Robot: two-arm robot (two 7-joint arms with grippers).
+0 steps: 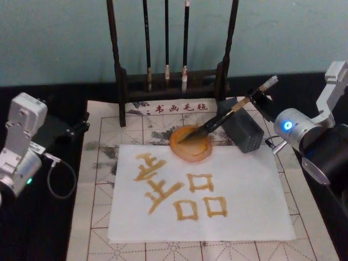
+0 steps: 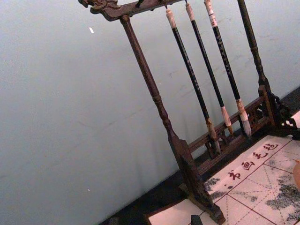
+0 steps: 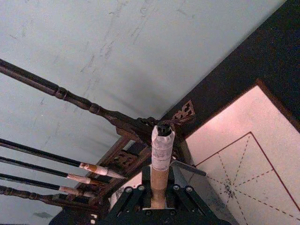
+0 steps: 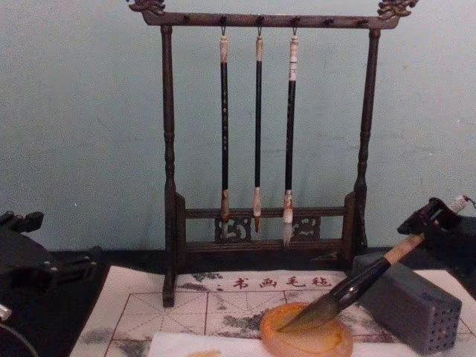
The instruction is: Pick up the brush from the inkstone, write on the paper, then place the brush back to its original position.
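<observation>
The brush (image 1: 228, 115) slants down from upper right, its dark tuft resting in the round orange inkstone (image 1: 190, 145) at the paper's far edge. My right gripper (image 1: 256, 98) is shut on the upper part of the tan handle, just below the white end cap. In the right wrist view the handle and cap (image 3: 161, 150) rise from between the fingers (image 3: 129, 199). From the chest, the brush (image 4: 364, 282) leans over the inkstone (image 4: 306, 338). The white paper (image 1: 244, 179) carries orange-brown characters. My left gripper (image 1: 80, 127) is parked off the mat at the left.
A grey block with small holes (image 1: 244, 131) stands right of the inkstone, under the brush handle. A dark wooden rack (image 1: 169, 76) with three thin hanging brushes (image 4: 258, 134) stands behind. A gridded felt mat (image 1: 103, 163) lies under the paper.
</observation>
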